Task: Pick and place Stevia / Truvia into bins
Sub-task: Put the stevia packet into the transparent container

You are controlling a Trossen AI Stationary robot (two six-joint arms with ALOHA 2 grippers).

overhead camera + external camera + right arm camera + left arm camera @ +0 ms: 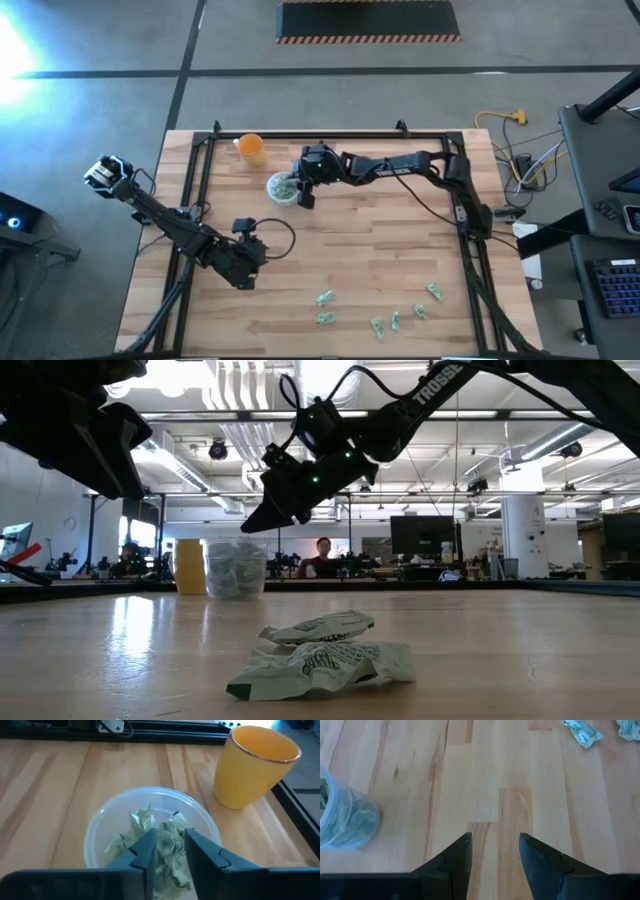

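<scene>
Release is the step in hand: the right gripper [167, 851] hangs directly over the clear cup [95, 837], its fingers narrowly parted with a Stevia sachet [165, 842] between them, whether gripped or already loose I cannot tell. Best to open fully and wait for the sachet to drop clear before lifting straight up, avoiding the orange cup [252, 767] just beyond. More sachets [378, 322] lie well in front of it. The left gripper [494, 851] waits apart, fingers open and empty.
</scene>
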